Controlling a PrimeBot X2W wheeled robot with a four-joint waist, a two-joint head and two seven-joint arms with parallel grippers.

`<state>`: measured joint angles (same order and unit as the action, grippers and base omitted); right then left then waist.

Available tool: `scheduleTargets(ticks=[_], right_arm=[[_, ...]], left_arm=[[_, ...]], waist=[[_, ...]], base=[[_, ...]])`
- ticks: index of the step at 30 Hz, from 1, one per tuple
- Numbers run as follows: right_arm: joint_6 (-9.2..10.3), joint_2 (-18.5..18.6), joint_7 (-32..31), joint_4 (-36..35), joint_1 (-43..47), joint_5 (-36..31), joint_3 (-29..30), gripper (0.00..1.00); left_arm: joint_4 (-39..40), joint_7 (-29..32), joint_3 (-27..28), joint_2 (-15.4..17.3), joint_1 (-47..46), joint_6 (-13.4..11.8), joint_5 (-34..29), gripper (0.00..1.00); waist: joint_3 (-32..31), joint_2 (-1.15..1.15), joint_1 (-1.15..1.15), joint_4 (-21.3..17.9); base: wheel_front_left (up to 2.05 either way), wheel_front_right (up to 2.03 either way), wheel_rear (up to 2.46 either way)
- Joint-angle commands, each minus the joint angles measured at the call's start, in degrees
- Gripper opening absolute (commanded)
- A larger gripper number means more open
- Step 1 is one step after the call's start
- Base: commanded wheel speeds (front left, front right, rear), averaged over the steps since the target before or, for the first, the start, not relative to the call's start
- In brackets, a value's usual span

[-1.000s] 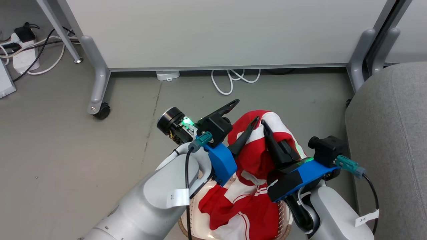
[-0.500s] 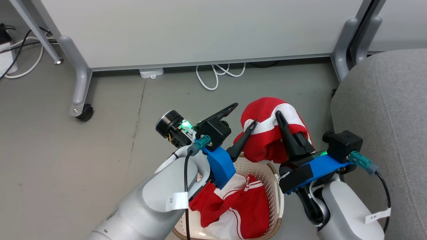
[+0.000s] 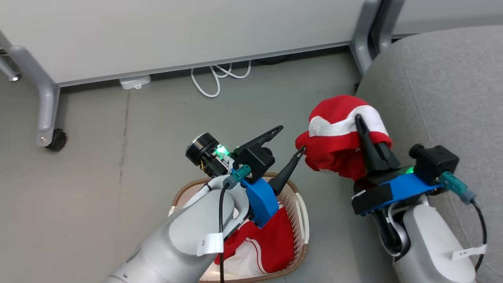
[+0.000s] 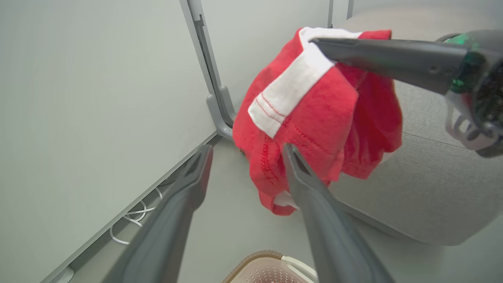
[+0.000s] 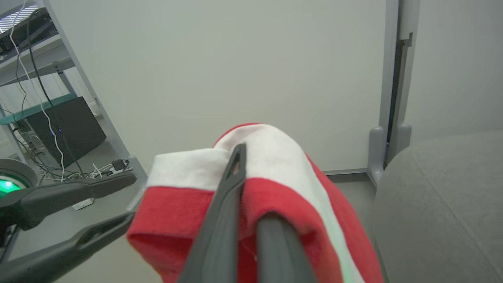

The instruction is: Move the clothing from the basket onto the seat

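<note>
Carry step: my right gripper (image 3: 358, 118) pinches clothing (image 3: 334, 145) beside the seat (image 3: 432, 78), left gripper (image 3: 291, 138) spread; next I'd go over seat, release.

Your robot's arms: pale grey shells, blue brackets, dark fingers.
You see a glossy pale grey left forearm (image 3: 184, 236) and right forearm (image 3: 428, 243), each wearing a small white tag (image 3: 210, 243) with printed marks too small to read. At each wrist sits a bright blue bracket (image 3: 259, 196) carrying a black camera block (image 3: 253, 153), a teal connector (image 3: 239, 175) with a black cable (image 3: 221, 220), and a green light (image 3: 221, 150). The left wrist also bears a round black cap (image 3: 200, 143) with a silver rim. The left hand (image 3: 292, 138) and right hand (image 3: 358, 118) each end in long, tapering dark fingers with slotted tips.
</note>
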<state>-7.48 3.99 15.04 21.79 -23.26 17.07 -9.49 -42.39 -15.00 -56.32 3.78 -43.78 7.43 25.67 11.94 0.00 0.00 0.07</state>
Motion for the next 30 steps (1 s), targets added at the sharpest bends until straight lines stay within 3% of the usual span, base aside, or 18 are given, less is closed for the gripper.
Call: scheduleTargets(ticks=[1,17,30], right_arm=[[-0.03,0.5,0.2,-0.6,0.6,-0.1,0.9,0.00],[-0.03,1.6,0.2,-6.0,3.6,-2.8,10.2,0.00],[-0.03,0.6,0.2,-8.2,7.3,-3.3,13.3,0.00]], left_arm=[[0.2,-0.3,-0.1,0.3,0.4,0.1,-0.4,1.00],[2.3,-0.3,-2.8,0.4,0.7,0.1,-1.3,1.00],[3.3,-0.3,-4.2,0.3,1.0,0.1,-1.4,1.00]], waist=[[0.8,0.00,0.00,-1.7],[3.9,0.00,0.00,-10.3],[4.6,0.00,0.00,-13.5]], base=[[0.00,0.00,0.00],[0.00,0.00,0.00],[0.00,0.00,0.00]])
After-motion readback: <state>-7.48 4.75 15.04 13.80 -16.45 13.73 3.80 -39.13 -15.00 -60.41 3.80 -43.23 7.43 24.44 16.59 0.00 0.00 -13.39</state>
